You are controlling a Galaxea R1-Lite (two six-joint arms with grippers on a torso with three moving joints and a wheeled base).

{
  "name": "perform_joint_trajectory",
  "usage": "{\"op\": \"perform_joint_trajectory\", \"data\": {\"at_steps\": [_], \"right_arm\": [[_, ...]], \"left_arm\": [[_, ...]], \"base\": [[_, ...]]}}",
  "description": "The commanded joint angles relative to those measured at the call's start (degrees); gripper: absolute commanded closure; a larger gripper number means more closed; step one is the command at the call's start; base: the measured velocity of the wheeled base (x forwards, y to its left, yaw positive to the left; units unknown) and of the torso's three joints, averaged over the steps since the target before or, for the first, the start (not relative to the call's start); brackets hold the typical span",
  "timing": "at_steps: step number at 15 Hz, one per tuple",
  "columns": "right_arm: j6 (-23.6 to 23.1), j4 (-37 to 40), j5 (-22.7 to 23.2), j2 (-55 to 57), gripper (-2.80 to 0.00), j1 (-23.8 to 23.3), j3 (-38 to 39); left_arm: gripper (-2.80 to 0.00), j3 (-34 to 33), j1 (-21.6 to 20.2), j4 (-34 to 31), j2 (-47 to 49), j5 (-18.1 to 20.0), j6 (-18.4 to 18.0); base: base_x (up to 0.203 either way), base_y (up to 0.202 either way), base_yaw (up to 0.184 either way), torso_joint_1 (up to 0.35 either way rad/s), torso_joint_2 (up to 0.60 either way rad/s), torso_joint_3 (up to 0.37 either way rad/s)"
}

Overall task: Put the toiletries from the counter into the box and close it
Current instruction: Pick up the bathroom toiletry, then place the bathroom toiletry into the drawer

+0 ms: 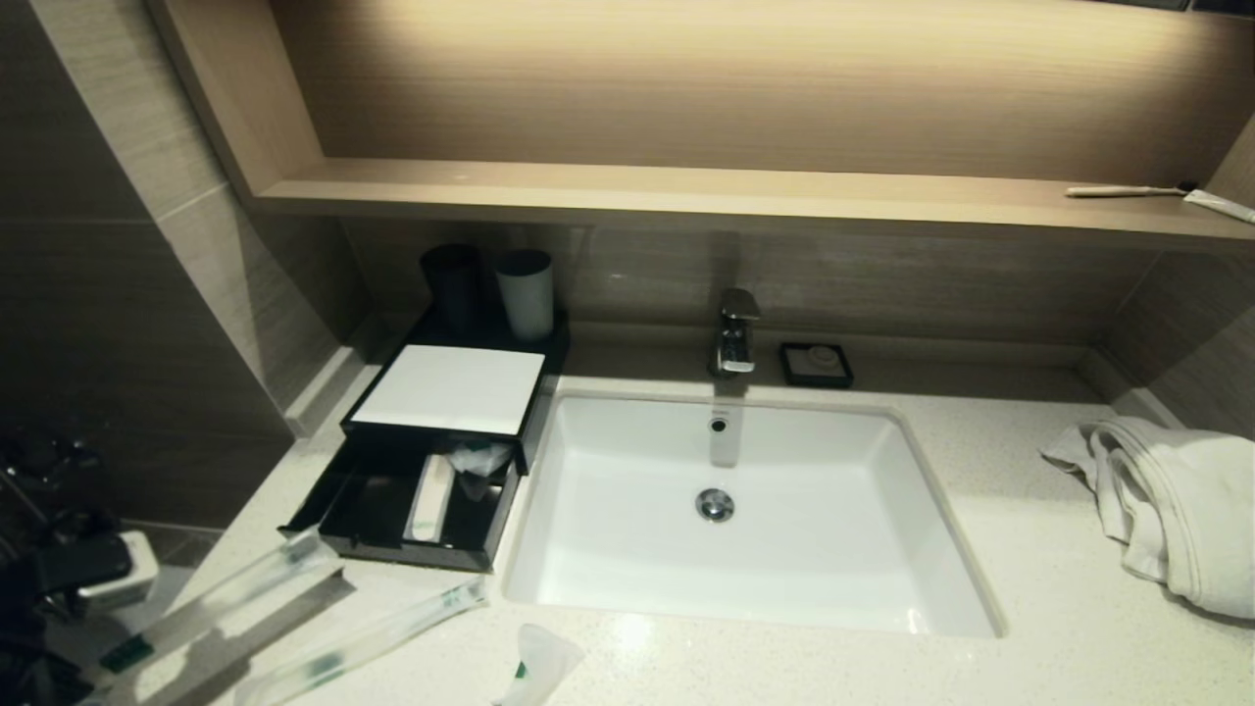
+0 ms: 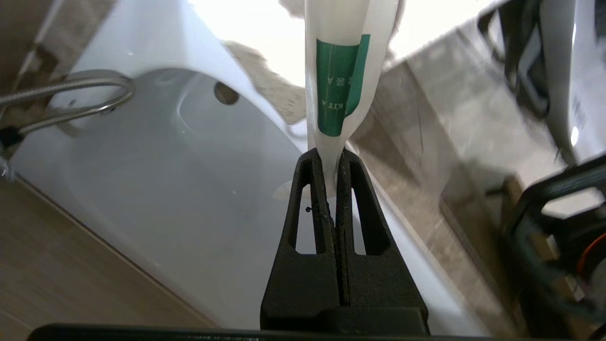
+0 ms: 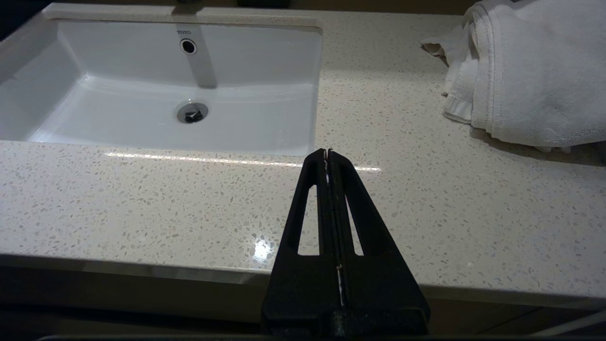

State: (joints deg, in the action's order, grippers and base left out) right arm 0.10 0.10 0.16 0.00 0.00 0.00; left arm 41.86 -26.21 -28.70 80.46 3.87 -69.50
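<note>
Left fingers (image 2: 335,156) clamp a slim clear-plastic packet (image 2: 348,61) with green label — lettering "KIT"; right fingers (image 3: 327,154) together; white basin (image 3: 165,109) reads "TOTO".

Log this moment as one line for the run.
left gripper: shut on packet | right gripper: shut, parked over counter | box: drawer open

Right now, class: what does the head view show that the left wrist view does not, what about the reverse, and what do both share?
Only the head view: the box with its drawer open, a second packet and the sachet on the counter, and the faucet. Only the left wrist view: the left tool shut on the held packet at its end, and the print on its green label. Both: the held packet, at the counter's front left corner.
</note>
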Motion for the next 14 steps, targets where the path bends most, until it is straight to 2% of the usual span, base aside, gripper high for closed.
{"op": "perform_joint_trajectory", "data": {"at_steps": [1, 4, 5, 7, 9, 11, 13, 14], "right_arm": [[0.04, -0.01, 0.02, 0.00, 0.00, 0.00, 0.00], [-0.01, -0.01, 0.02, 0.00, 0.00, 0.00, 0.00], [-0.01, -0.01, 0.02, 0.00, 0.00, 0.00, 0.00], [-0.01, -0.01, 0.02, 0.00, 0.00, 0.00, 0.00], [-0.01, -0.01, 0.02, 0.00, 0.00, 0.00, 0.00], [-0.01, -0.01, 0.02, 0.00, 0.00, 0.00, 0.00], [-0.01, -0.01, 0.02, 0.00, 0.00, 0.00, 0.00], [-0.01, -0.01, 0.02, 0.00, 0.00, 0.00, 0.00]], "left_arm": [[0.00, 2.80, 0.25, -0.81, -2.93, 1.08, 4.03], [0.00, 7.04, 0.52, -1.29, -1.33, 2.74, 15.14], [0.00, 7.95, 0.54, -1.71, -0.80, 4.02, 17.83], [0.00, 10.72, 0.61, -4.40, -0.02, 6.61, 29.31], [0.00, 13.66, 1.75, -8.95, 0.13, 10.05, 38.15], [0.00, 15.11, 5.59, -12.55, -0.28, 11.08, 46.46], [0.00, 16.37, 11.55, -15.25, -0.82, 11.16, 56.59], [0.00, 17.17, 14.53, -16.86, -1.00, 11.12, 60.27]], "base": [[0.000, 0.000, 0.000, 0.000, 0.00, 0.000], [0.000, 0.000, 0.000, 0.000, 0.00, 0.000], [0.000, 0.000, 0.000, 0.000, 0.00, 0.000], [0.000, 0.000, 0.000, 0.000, 0.00, 0.000], [0.000, 0.000, 0.000, 0.000, 0.00, 0.000], [0.000, 0.000, 0.000, 0.000, 0.00, 0.000], [0.000, 0.000, 0.000, 0.000, 0.00, 0.000], [0.000, 0.000, 0.000, 0.000, 0.00, 0.000]]}}
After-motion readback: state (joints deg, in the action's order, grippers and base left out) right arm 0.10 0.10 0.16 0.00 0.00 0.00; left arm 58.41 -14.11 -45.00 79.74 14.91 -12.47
